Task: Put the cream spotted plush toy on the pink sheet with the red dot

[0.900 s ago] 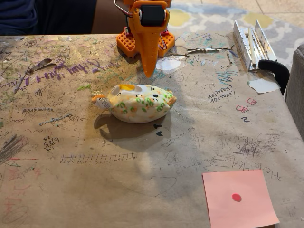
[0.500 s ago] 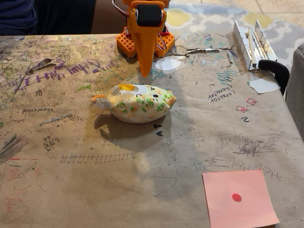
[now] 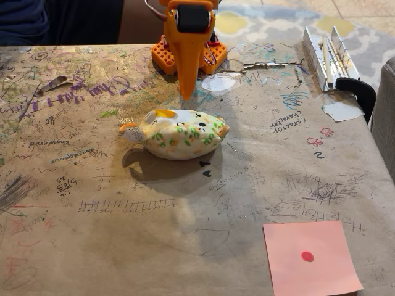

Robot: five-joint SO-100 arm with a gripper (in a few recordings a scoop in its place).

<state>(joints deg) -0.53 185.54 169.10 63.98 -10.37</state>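
Fixed view, near to far.

Lower right of frame: pink sheet with the red dot (image 3: 312, 256) lies flat on the table (image 3: 92, 246), its lower edge at the frame's bottom border. Nothing rests on it; the red dot sits roughly at its centre, uncovered.

Table surface: brown paper covering, scribbled all over with pen and marker writing, tally marks at lower left of centre.

Centre of frame, slightly left: cream spotted plush toy (image 3: 180, 134) lies on its side on the table, well apart from the pink sheet. Green and orange spots visible, yellow patch on top, orange tail pointing to the left of the frame, small black face marks facing the camera. It casts a shadow toward the near side.

Right edge, middle height: white paper scrap (image 3: 343, 110) flat on the table, beside a black clamp (image 3: 361, 92) at the table's edge. Just behind it, a metal rail piece (image 3: 326, 57).

Upper left: small grey metal clip (image 3: 52, 84) lying on the table.

Upper centre: orange gripper (image 3: 186, 92) points tip-down just behind the plush, not touching it. Fingers appear drawn together into a single point; nothing is held. The arm's orange base (image 3: 165, 54) sits behind it on the table's far edge.
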